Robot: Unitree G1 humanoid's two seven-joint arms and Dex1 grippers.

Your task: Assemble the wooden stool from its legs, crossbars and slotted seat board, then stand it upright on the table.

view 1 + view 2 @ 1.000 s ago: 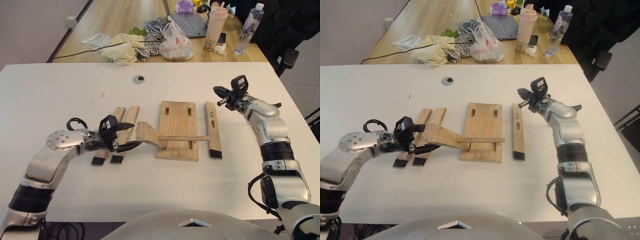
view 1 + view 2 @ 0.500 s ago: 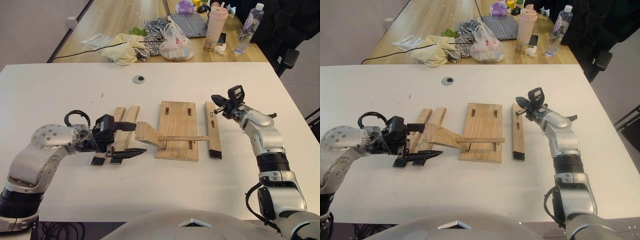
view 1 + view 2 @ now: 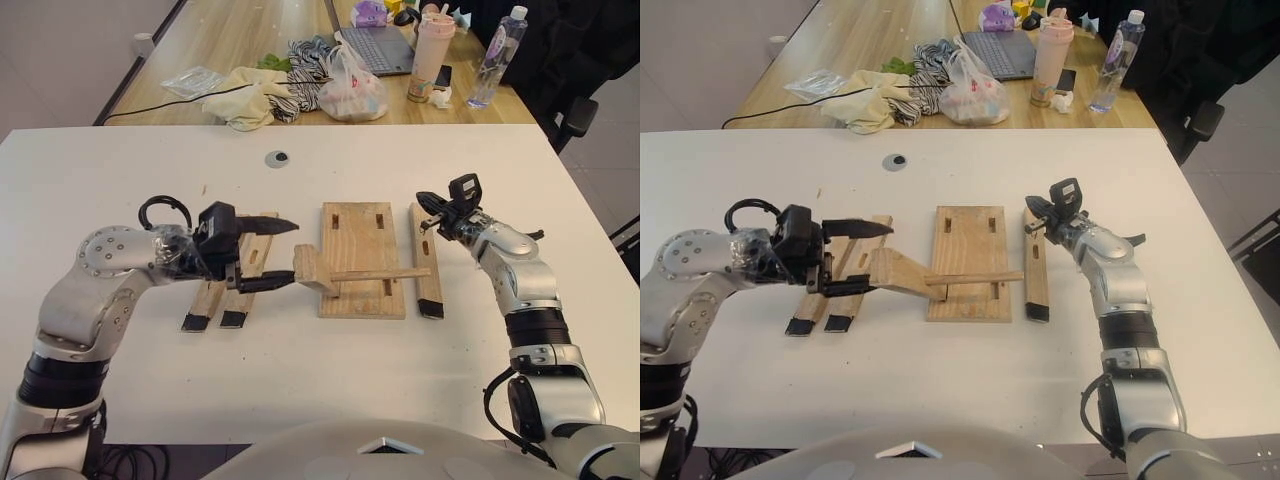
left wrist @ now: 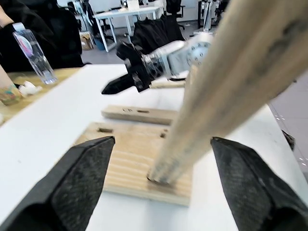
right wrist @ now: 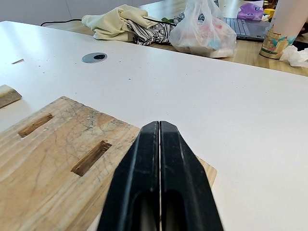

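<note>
The slotted seat board (image 3: 360, 240) lies flat mid-table. A wooden leg with a crossbar (image 3: 312, 270) stands up from a slot in its near part, the crossbar (image 3: 385, 273) pointing right. My left gripper (image 3: 293, 253) stands open, and the leg's upper end (image 4: 231, 72) is just at the tip of its near finger. Two more legs (image 3: 240, 300) lie side by side under that gripper. A fourth leg (image 3: 427, 262) lies along the board's right edge. My right gripper (image 5: 160, 126) is shut on nothing, just over that leg's far end.
A round grey grommet (image 3: 277, 158) is set in the white table behind the board. Beyond the far edge, a wooden table (image 3: 240, 40) carries clothes, a plastic bag, a laptop, a cup and a bottle (image 3: 497, 45).
My left gripper has risen to the right, and the leg with the crossbar has tipped more upright in its slot. The right gripper has come down and left, toward the fourth leg.
</note>
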